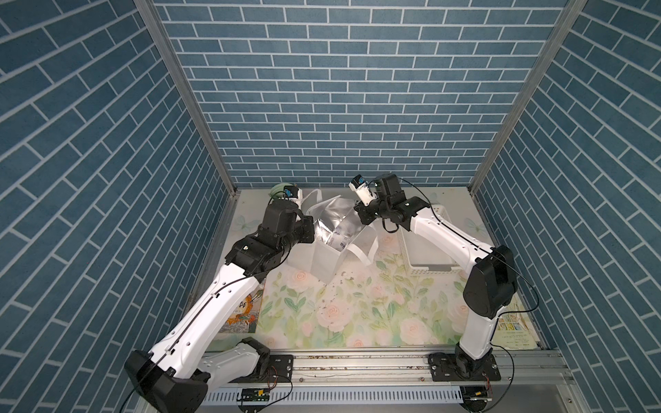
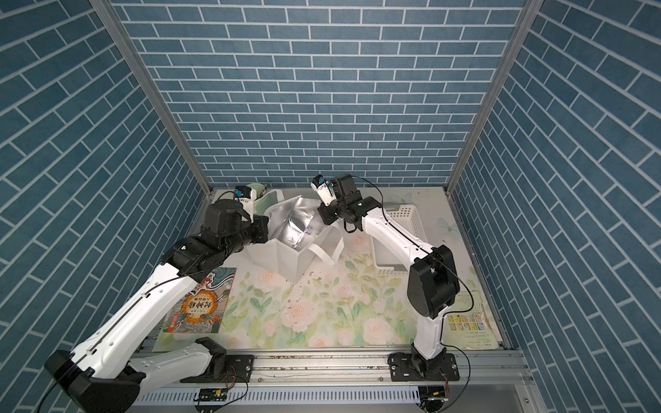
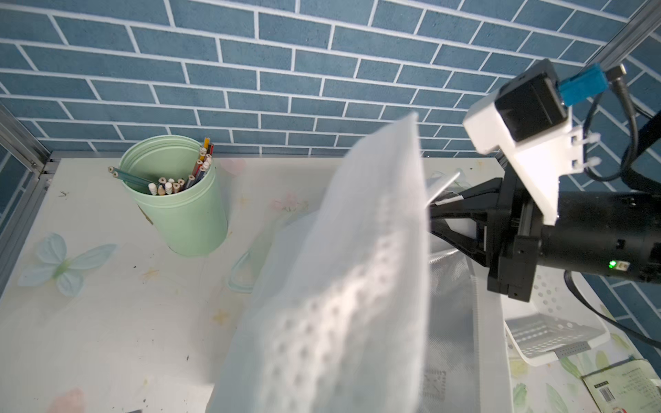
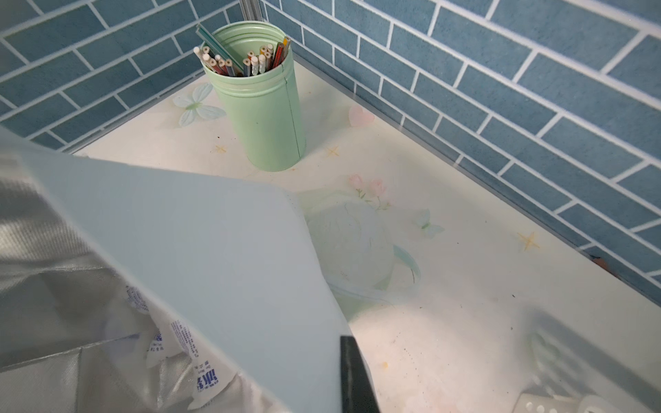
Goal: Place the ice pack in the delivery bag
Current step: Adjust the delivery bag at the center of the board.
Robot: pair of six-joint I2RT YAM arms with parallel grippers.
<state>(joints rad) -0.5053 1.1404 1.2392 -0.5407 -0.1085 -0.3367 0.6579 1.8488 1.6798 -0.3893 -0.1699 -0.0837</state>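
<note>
The ice pack [image 4: 200, 379] lay in the delivery bag [image 1: 327, 257] (placement seemingly done); left gripper [image 1: 310, 229] clamped its rim, right gripper [image 3: 434, 216] closed, withdrawal next.

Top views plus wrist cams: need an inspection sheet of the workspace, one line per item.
Surface: floral mat, with dark crumbs scattered in front of the bag.
Job's things: delivery bag standing with its mouth open; ice pack lying inside on the foil lining.
Clutter: green pencil tin, white basket, picture book, printed sheet.
Grippers: left claw shut, apparently on the bag's rim; right claw shut by the bag's mouth, tips partly hidden.
Cables: black cables run along both arms; no snag seen.
Surroundings: blue brick-pattern walls on three sides, metal rail in front.
</note>
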